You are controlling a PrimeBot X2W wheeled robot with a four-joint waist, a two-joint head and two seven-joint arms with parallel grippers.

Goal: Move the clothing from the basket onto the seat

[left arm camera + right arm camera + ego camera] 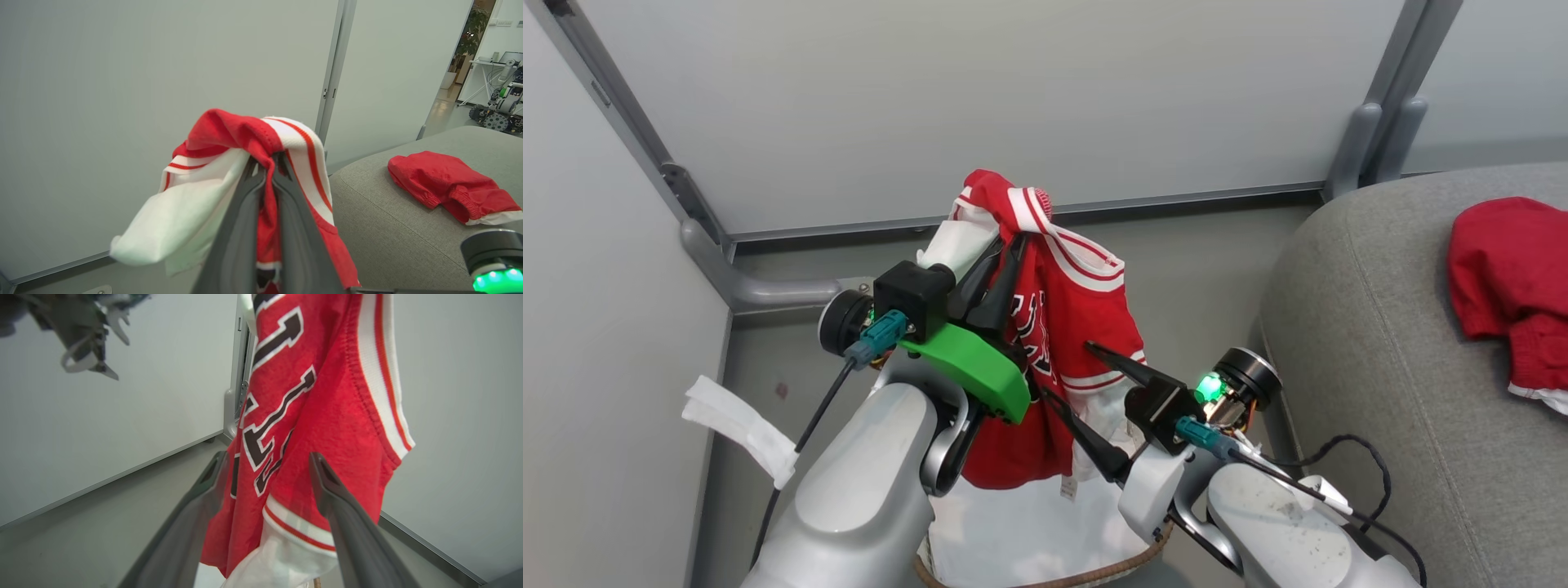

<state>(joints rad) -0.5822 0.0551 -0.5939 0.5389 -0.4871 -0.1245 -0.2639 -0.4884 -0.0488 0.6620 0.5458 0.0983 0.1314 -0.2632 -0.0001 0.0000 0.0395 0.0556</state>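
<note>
Left end effector (1013,239) clenched on jersey (1078,327) trim so it hangs clear above the basket (1094,573), ready for the seat (1380,327) right of the basket, where a red garment (1503,269) already lies; right end effector (268,457) released beside the hem.

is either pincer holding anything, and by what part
The left pincer pinches the red jersey by a bunched striped edge at its top. The right pincer is open, holding nothing.

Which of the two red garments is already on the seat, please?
The plain red garment; the lettered jersey hangs from the left hand.
</note>
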